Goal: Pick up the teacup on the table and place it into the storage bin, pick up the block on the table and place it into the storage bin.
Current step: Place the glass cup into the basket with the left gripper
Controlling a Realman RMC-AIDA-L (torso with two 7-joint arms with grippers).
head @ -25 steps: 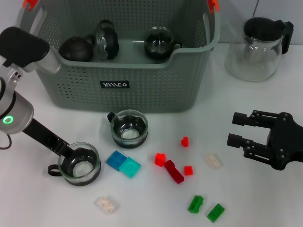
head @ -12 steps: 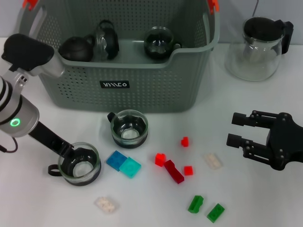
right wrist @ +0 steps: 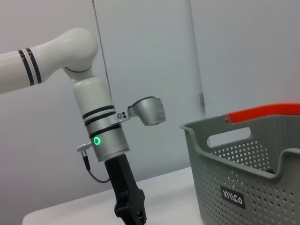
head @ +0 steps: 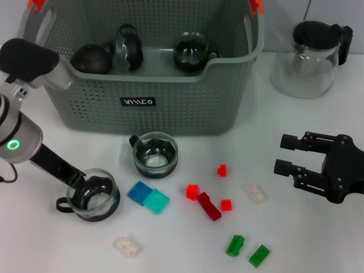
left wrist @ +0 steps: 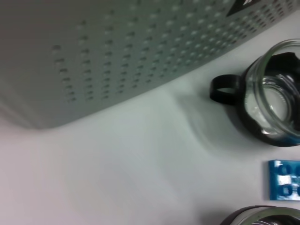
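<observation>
my left end effector [head: 86,187] sits at the lower left of the head view, its black fingers reaching down over the rim of the small clear glass teacup with a black base and loop handle [head: 94,197]; they look clamped on the cup wall, one finger inside and one outside, which i judge is the surest hold on a thin glass lip. the cup looks slightly tipped and may be just leaving the white table [head: 170,244], though i cannot be sure it is off the surface.

a second glass teacup of the same kind [head: 154,154] stands upright near the centre, just in front of the large grey perforated storage bin with orange handle clips [head: 170,102], which fills the upper left and centre and already holds dark teaware. small plastic blocks lie scattered at lower centre: a blue pair [head: 148,197], red pieces [head: 208,205], green ones [head: 247,251].

my right end effector [head: 291,156] hovers spread open at the right edge, idle, clear of the lift path.
</observation>
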